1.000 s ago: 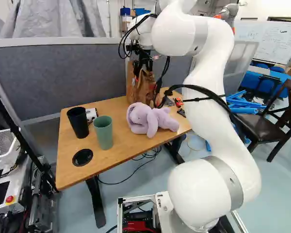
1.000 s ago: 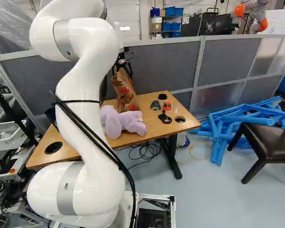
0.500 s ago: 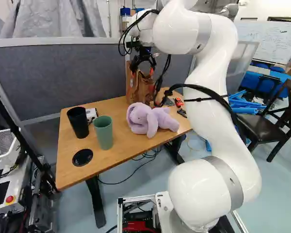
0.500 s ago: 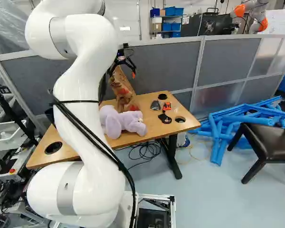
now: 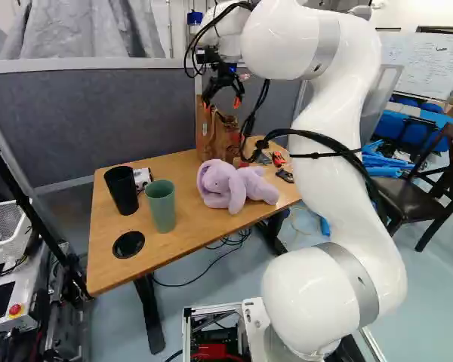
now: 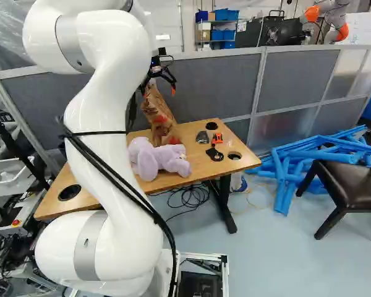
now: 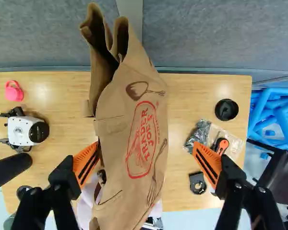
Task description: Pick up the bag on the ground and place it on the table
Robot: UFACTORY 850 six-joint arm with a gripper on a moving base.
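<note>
The paper bag (image 6: 159,116) stands on the far part of the bench (image 5: 128,260). The bag is brown, creased and slightly tilted; its top is drawn into folds with a dark opening, and its face carries a red printed emblem and drawings of utensils. The fingers (image 5: 236,102) are located above the bag, spread wide and released, with no grip on it. In the wrist view, the bag lies between the fingers: the left finger is just beside its left edge, while a clear gap separates the right finger from its right edge. Contact at the left finger cannot be confirmed. A purple plush toy (image 5: 230,185) lies on the near side of the bag. To the left are a green cup (image 5: 161,205), a black cup (image 5: 121,190), a white and black device (image 7: 25,130) and a small pink item (image 7: 14,91). To the right are a dark item in clear wrapping (image 7: 199,134), an orange and black tool (image 7: 222,145) and a black plastic part (image 7: 198,183). A grey partition (image 6: 216,83) runs beyond the bench. Blue tubes (image 6: 287,176) are piled on the floor to the right, beside a dark chair (image 6: 349,185).
</note>
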